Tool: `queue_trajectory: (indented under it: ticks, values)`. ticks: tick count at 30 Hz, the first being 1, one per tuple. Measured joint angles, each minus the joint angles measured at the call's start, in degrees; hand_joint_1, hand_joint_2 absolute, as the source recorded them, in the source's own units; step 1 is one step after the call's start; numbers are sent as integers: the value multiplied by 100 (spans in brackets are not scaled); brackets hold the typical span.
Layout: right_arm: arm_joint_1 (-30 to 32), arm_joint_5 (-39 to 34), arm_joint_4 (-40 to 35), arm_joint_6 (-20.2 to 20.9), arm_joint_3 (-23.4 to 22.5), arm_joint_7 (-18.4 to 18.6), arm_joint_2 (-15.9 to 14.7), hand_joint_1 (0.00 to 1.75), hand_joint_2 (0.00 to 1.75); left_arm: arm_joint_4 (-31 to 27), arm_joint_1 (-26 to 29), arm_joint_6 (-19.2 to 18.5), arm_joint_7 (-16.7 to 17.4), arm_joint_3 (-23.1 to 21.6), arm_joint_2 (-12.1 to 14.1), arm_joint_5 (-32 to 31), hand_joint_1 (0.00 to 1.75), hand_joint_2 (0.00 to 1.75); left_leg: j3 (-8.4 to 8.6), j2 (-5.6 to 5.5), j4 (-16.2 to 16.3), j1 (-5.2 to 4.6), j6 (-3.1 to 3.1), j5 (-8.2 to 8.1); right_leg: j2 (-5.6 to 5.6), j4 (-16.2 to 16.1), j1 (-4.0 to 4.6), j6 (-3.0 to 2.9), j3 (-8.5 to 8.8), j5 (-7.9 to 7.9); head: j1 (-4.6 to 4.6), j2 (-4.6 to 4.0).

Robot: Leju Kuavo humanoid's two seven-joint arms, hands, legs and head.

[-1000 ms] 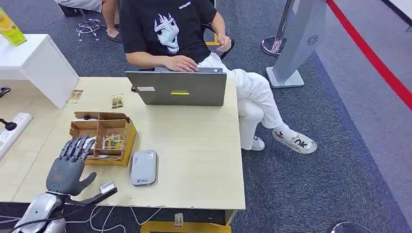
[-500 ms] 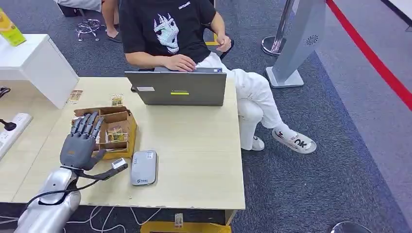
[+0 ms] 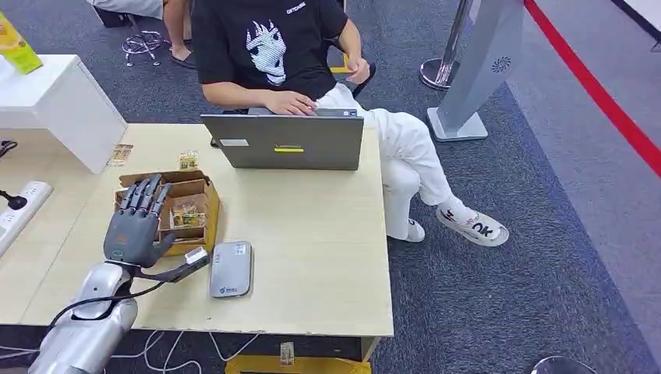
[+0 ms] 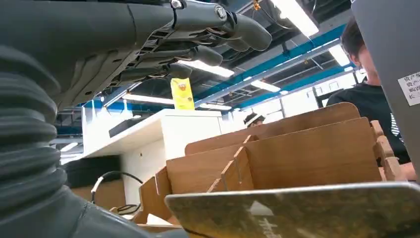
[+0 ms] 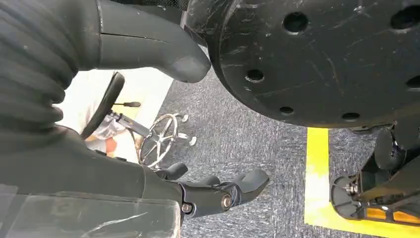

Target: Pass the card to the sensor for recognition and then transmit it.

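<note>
Overhead, a pale wooden table (image 3: 312,234) stands on dark grey carpet (image 3: 507,273), with a red barrier belt (image 3: 600,93) far to the right and a white cabinet (image 3: 54,101) well beyond the robot's left hand (image 3: 136,226). That hand hovers over the table with its fingers (image 3: 144,195) straight and spread, reaching across the near edge of a brown cardboard organizer box (image 3: 191,206) with several compartments; small printed cards (image 3: 187,218) lie in the compartment just beside the fingers. The thumb (image 3: 175,273) sticks out sideways, a small pale piece on the end of the wrist camera's bracket, and nothing is held. Just beside the thumb lies the sensor (image 3: 231,269), a flat grey rounded-rectangle device with small markings. Beyond the box, a person in a black shirt (image 3: 269,47) sits at a grey laptop (image 3: 284,142). Two more cards (image 3: 187,161) lie on the table past the box. From the right wrist, the right hand (image 5: 218,191) hangs over carpet with fingers loosely curled, holding nothing.
</note>
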Motion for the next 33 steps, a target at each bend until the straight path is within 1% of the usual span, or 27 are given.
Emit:
queue_trajectory:
  ticks: [8,24,27,29,33]
  values:
    - [1,-9,0,0,2,7,-2,0,175,83,-26,-17,-76,-11,-11,137,0,175,1,-1,0,0,0,0,-1,0,0,0,3,0,2,0]
    - [2,-9,0,0,2,7,-2,0,175,107,-27,-20,-87,-52,-11,144,0,175,5,-1,0,0,0,1,-1,0,0,0,7,0,2,0]
    - [2,-42,0,-2,2,7,-2,0,175,105,-21,-155,-87,-68,-9,220,0,175,6,-1,-1,0,0,1,-2,0,0,0,12,0,2,0]
    - [4,-90,0,-9,2,4,0,0,175,-38,93,-205,-61,-85,20,243,0,175,12,0,-1,0,0,-1,1,0,0,0,15,0,2,0]
    - [30,-164,0,-85,0,-7,4,0,175,-676,555,-251,138,-122,166,227,0,175,13,2,-2,-1,-2,-3,3,0,0,-1,14,-4,2,0]
